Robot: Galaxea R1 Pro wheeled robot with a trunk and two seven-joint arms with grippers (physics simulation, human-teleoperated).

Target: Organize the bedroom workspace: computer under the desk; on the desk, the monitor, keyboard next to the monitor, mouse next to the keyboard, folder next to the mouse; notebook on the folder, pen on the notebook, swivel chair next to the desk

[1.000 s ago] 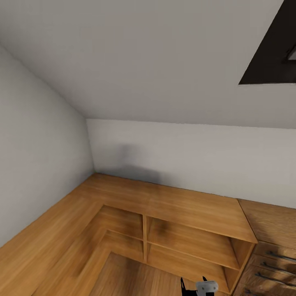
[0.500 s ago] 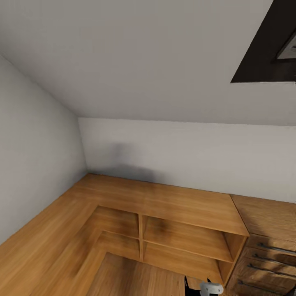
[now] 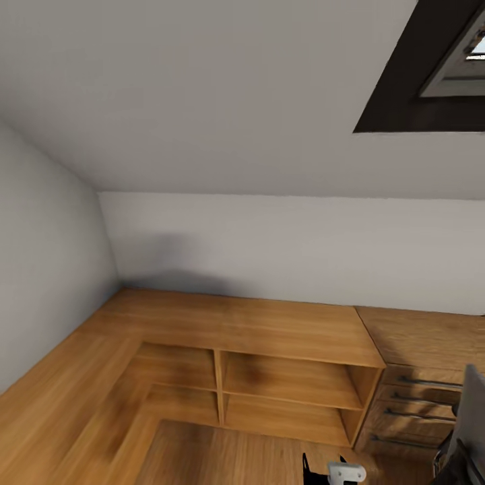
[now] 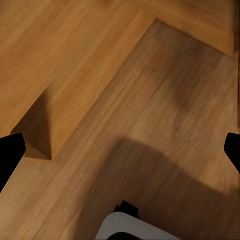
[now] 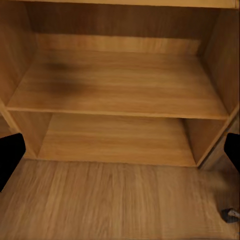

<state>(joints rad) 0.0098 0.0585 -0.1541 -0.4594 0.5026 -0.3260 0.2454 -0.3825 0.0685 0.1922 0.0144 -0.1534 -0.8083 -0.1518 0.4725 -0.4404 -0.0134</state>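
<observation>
Shelf unit (image 3: 289,377): light wood, 2 tiers, against the wall.
Drawers (image 3: 414,411): just right of the shelf unit.
Left gripper (image 4: 120,150): fingers apart, holding nothing.
Right gripper (image 5: 120,150): fingers apart, facing the shelf unit.

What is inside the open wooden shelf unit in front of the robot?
Both compartments of the wooden shelf unit seen from the right wrist look bare, only wood boards and a dark shadow. In the head view the compartments left of the divider also look bare, though their deepest corners are shadowed.

A low wooden shelf unit (image 3: 289,350) with open compartments is set against a white wall (image 3: 289,249), on a wooden floor (image 3: 60,397). Just beside it, a wooden cabinet with drawers (image 3: 411,397) fitted with metal handles is seen. A dark-framed skylight (image 3: 438,67) is set into the sloped ceiling.
</observation>
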